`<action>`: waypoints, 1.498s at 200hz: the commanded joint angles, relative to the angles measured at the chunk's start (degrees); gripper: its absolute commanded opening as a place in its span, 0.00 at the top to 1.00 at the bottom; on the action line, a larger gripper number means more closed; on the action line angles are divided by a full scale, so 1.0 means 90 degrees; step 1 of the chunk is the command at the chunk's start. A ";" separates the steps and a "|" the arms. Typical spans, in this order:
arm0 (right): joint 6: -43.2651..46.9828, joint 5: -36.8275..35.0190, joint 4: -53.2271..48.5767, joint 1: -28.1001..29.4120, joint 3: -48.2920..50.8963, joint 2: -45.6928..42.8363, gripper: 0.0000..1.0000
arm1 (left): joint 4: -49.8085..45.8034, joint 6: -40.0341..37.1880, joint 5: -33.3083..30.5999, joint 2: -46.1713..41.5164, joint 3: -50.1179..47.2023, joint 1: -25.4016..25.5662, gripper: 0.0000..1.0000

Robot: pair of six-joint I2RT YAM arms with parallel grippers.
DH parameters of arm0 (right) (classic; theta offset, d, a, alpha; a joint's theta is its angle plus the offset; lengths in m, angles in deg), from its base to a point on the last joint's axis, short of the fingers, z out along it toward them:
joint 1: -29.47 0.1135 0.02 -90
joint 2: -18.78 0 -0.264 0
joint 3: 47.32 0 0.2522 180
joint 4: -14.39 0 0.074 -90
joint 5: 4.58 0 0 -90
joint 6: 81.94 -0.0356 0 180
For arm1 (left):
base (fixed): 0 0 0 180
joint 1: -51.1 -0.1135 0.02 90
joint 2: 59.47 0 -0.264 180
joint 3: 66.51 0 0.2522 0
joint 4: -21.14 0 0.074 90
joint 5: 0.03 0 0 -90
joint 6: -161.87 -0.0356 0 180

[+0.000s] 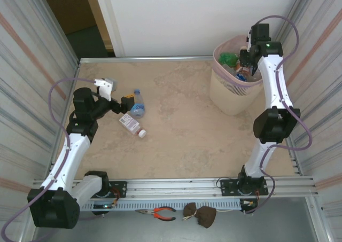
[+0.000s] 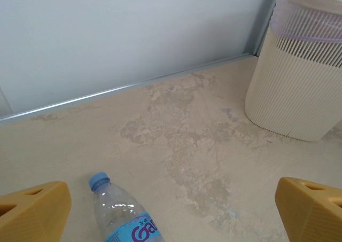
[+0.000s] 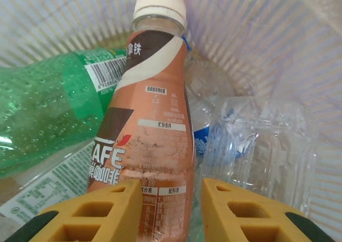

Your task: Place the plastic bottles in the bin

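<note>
A clear bottle with a blue label [image 1: 138,107] [image 2: 120,215] lies on the table by my left gripper [image 1: 118,95] [image 2: 173,210], whose jaws stand wide open around empty table, the bottle near the left finger. A second small bottle with a pinkish label and white cap [image 1: 132,124] lies just in front of it. My right gripper [image 1: 245,59] [image 3: 172,191] hangs over the pale pink bin [image 1: 230,92] [image 2: 291,92], jaws drawn close with nothing pinched. Below them in the bin rest an orange-brown bottle [image 3: 155,119], a green bottle [image 3: 43,108] and a crushed clear bottle [image 3: 262,140].
Corrugated walls close in the table on the left and right, and a metal strip runs along its back edge [image 1: 144,58]. Red-handled pliers [image 1: 160,213] and a brown object [image 1: 200,214] lie on the front rail between the arm bases.
</note>
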 commanded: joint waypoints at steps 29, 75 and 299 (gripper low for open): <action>-0.0243 0.0275 -0.0150 0.0097 0.0142 -0.0290 0.64 | 0.0036 -0.0076 -0.0002 -0.0134 0.0150 -0.0041 0.01; -0.0280 0.0022 -0.0172 0.0465 -0.0125 -0.0862 0.57 | 0.0026 -0.0069 -0.0009 -0.0141 0.0150 -0.0022 0.01; -0.3506 -0.0201 0.3316 0.5423 0.1614 0.0404 0.42 | -0.0525 0.0351 -0.0989 -0.0161 0.0453 -0.0208 0.04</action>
